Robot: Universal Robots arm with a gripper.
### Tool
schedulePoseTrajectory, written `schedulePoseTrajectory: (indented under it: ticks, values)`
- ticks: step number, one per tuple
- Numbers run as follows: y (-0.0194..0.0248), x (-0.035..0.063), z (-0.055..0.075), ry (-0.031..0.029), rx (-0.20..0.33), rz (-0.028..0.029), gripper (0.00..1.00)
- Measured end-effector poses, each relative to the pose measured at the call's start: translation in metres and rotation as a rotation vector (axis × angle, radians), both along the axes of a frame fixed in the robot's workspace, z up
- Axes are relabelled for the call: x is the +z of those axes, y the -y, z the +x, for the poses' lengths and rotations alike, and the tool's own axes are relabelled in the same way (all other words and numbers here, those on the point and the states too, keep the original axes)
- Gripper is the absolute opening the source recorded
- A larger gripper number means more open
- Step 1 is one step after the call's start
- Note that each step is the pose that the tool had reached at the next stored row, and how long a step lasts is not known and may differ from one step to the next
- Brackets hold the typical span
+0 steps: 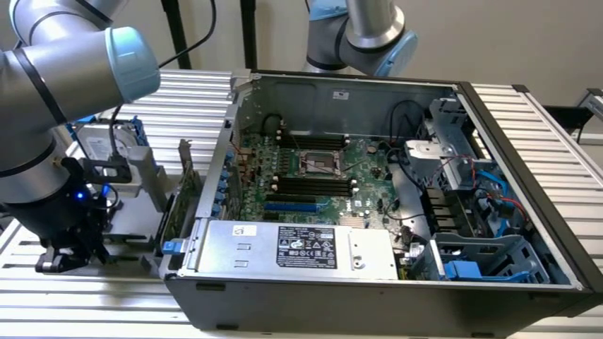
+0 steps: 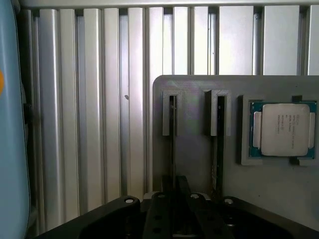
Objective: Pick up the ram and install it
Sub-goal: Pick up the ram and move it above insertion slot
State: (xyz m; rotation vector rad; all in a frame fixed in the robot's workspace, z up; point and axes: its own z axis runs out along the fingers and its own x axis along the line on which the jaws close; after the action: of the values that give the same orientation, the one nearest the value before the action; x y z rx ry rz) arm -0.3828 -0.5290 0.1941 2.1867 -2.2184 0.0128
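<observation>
The gripper hangs over the ram, which stands on edge in the edge-most slot of the grey holder, whether the jaws pinch it being impossible to tell, and this light, stiff, fragile stick looks best taken by its flat faces mid-length.

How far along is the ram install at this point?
Done: nothing yet; the ram stands on edge in the gray holder. In hand: the gripper sits low over that stick. Left: lifting it and seating it in the open case.
</observation>
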Motion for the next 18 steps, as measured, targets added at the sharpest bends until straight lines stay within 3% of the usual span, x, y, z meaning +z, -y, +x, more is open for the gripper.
schedulePoseTrajectory:
  ticks: [6,9,10,18]
  values:
    - [0.0000,0.0000,0.0001,0.0000,-0.001,-0.0020,0.14]
    - [-0.0001,0.0000,0.0000,-0.0001,-0.003,-0.0209,0.14]
    - [0.0000,0.0000,0.0001,-0.0002,-0.003,-0.0241,0.14]
    - [0.0000,0.0035,0.0001,-0.0004,-0.003,-0.0243,0.14]
